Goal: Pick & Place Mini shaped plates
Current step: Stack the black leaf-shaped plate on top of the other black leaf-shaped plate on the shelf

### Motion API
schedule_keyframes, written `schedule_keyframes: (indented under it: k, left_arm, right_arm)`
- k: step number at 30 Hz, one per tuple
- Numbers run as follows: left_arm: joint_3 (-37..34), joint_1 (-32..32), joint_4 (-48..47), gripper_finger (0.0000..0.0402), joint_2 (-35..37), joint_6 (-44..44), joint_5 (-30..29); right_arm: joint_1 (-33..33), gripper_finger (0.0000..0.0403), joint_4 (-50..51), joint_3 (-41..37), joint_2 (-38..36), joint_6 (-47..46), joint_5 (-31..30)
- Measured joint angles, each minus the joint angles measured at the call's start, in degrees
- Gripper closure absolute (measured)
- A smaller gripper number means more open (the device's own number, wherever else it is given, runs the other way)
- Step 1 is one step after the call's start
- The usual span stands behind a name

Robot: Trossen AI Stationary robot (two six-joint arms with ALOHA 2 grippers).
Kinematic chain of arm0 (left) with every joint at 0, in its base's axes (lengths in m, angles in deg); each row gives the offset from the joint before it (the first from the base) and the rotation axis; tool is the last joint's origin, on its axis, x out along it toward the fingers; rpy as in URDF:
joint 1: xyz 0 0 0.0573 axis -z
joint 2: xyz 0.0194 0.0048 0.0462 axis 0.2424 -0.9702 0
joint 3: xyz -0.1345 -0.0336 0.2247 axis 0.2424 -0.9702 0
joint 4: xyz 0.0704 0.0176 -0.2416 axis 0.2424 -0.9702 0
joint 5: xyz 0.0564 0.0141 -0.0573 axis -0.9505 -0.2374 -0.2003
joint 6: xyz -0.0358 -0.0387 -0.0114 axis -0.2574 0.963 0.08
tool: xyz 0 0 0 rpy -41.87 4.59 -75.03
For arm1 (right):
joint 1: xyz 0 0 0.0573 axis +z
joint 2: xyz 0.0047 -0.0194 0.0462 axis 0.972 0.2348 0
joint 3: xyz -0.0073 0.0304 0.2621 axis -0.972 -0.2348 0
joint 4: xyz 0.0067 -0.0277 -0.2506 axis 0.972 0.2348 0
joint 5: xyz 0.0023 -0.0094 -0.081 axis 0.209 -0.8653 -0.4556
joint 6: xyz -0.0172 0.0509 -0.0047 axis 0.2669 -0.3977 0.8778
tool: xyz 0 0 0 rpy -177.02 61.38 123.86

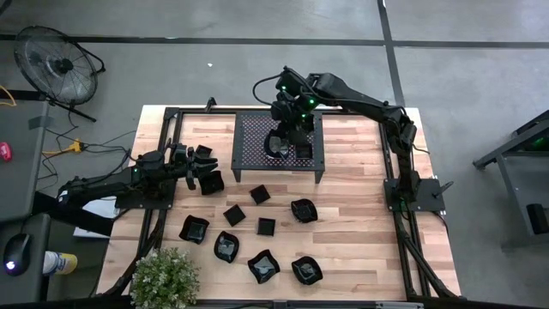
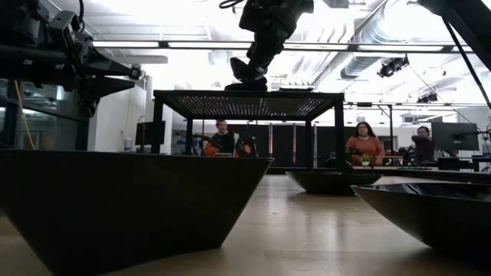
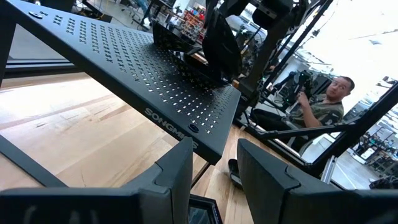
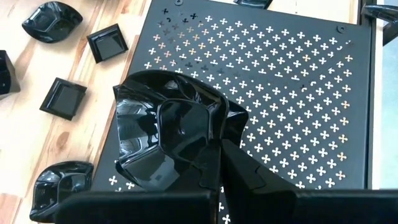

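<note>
The black perforated rack (image 1: 257, 129) stands at the table's far middle. My right gripper (image 4: 219, 163) is over it, slanting down, shut on a glossy black wavy-rimmed mini plate (image 4: 161, 134), seen from the side in the low view (image 2: 245, 73) just over the rack top (image 2: 307, 103). A square mini plate (image 1: 303, 152) lies flat on the rack beside it. Several more mini plates, square (image 1: 234, 215) and wavy (image 1: 303, 209), lie on the wooden table. My left gripper (image 1: 204, 163) waits level at the table's left, open, with nothing between its fingers (image 3: 177, 180). My right gripper pinches the wavy plate's rim (image 4: 208, 146) between its two fingers on the side nearest the wrist. The fingers come from above, slanting down toward the rack. The plate is tilted, its hollow turned up toward the wrist. Whether its lower edge touches the rack, I cannot tell.
A potted plant (image 1: 163, 276) stands at the near left corner. A square plate (image 1: 212, 183) lies close under the left gripper. Big dark plates (image 2: 115, 207) crowd the low view's foreground. People (image 2: 364, 146) sit beyond the table. A fan (image 1: 56, 64) stands on the floor at far left.
</note>
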Motion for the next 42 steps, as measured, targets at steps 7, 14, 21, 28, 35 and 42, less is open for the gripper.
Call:
schedule_keyframes:
  k: [7, 14, 21, 28, 35, 42]
  left_arm:
    - [0.0, 0.0, 0.0, 0.0277, 0.0, 0.0, 0.0]
    - [0.0, 0.0, 0.0, 0.0277, 0.0, 0.0, 0.0]
    - [0.0, 0.0, 0.0, 0.0277, 0.0, 0.0, 0.0]
    - [0.0, 0.0, 0.0, 0.0277, 0.0, 0.0, 0.0]
    - [0.0, 0.0, 0.0, 0.0277, 0.0, 0.0, 0.0]
    - [0.0, 0.0, 0.0, 0.0277, 0.0, 0.0, 0.0]
  right_arm:
    - [-0.1, 0.0403, 0.1, 0.0, 0.0, 0.3, 0.0]
    - [-0.1, 0.0403, 0.2, 0.0, 0.0, 2.1, 0.0]
    - [-0.1, 0.0403, 0.4, 0.0, 0.0, 4.0, -0.8]
    - [-0.2, 0.0403, 0.4, 0.0, 0.0, 4.9, -2.4]
    - [-0.2, 0.0403, -0.1, 0.0, 0.0, 5.2, -2.6]
    - [-0.1, 0.0403, -0.1, 0.0, 0.0, 5.5, -2.6]
